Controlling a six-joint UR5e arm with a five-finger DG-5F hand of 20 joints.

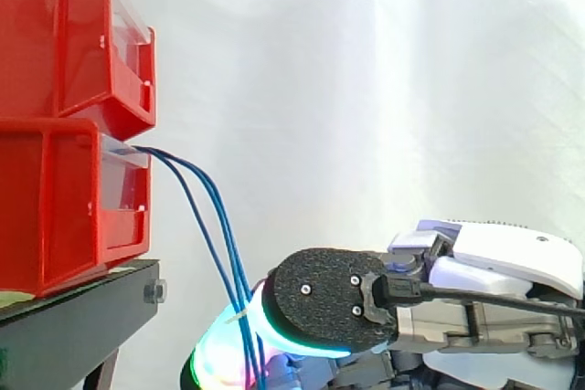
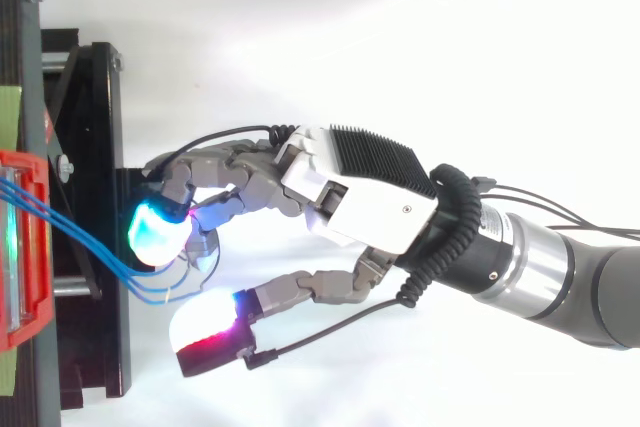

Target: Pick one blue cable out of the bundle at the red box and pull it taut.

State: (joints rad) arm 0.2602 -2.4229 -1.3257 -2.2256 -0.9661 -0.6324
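Red bins, two stacked, at 9 o'clock in side view: upper bin (image 1: pixel 55 43) on lower bin (image 1: pixel 55 216), both on black stand (image 1: pixel 82 317). Upper bin's contents hidden. Blue cables (image 1: pixel 225 226) come out of the lower bin's front near its top edge and sag toward 5 o'clock, slack, down to the hand (image 2: pixel 370 202) at 6 o'clock. Top view: cables leave the bins at 9 o'clock and run toward 4 o'clock, passing between the fingertips of the hand, which reaches in from 3 o'clock. Cannot tell how far open the hand is, or whether it has hold of any cable. White curtain (image 1: pixel 366 89) behind.
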